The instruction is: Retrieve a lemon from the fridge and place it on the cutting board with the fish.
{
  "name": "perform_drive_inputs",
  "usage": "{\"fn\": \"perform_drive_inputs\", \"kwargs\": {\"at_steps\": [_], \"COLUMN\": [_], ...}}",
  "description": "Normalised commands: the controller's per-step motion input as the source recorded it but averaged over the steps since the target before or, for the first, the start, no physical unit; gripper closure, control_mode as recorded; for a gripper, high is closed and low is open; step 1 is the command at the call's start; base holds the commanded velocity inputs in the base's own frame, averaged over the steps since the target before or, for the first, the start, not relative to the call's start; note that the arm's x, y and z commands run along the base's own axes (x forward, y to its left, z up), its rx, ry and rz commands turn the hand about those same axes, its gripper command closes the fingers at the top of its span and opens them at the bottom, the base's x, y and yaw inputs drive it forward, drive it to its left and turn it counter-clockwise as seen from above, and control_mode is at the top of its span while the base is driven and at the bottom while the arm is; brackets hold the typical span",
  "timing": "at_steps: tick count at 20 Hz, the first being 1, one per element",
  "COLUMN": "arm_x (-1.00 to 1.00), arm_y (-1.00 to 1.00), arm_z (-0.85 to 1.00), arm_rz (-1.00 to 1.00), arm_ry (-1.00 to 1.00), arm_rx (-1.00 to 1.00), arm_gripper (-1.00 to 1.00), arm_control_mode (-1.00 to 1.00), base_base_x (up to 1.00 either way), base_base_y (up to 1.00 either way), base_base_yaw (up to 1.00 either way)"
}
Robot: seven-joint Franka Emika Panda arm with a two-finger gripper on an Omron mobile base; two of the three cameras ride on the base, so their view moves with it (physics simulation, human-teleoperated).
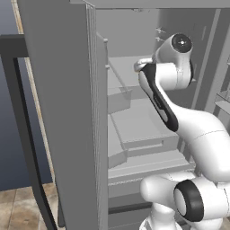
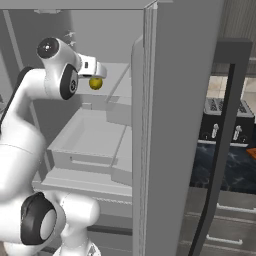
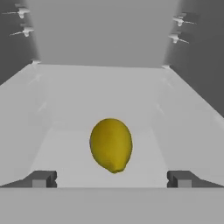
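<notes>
The arm is reaching into the open fridge (image 1: 67,112), so this looks like the approach to the pick, with the grasp not yet made. The lemon (image 3: 111,145) lies on a pale grey shelf (image 3: 65,100) inside the fridge, directly ahead of the gripper (image 3: 112,179). Its 2 fingers (image 3: 40,179) stand spread as wide as they seem to go, 1 to either side of the lemon and short of it, holding nothing. From the right base view the lemon (image 2: 95,83) shows just past the end of the hand, near the upper shelf's front.

Next, I judge, the hand needs to push forward until the fingers flank the fruit's middle, then close gently.

The lemon is a smooth, plain yellow oval with a slightly pointed lower end; being rounded, it may roll if nudged off-centre. The shelf is flat, matte and grey. The fridge door beside it is a tall, flat grey slab.
</notes>
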Motion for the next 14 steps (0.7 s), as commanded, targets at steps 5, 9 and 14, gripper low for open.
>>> {"fn": "perform_drive_inputs", "kwargs": {"at_steps": [5,9,14], "arm_x": [0.03,0.26,0.34], "arm_y": [0.0,0.0,0.0], "arm_z": [-0.15,-0.25,-0.08], "arm_rz": [0.0,0.0,0.0], "arm_ry": [0.1,0.04,0.0], "arm_rx": [0.0,0.0,0.0], "arm_gripper": [-1.0,-1.0,-1.0], "arm_control_mode": [-1.0,-1.0,-1.0], "base_base_x": [0.0,0.0,0.0], "base_base_y": [0.0,0.0,0.0], "base_base_yaw": [0.0,0.0,0.0]}}
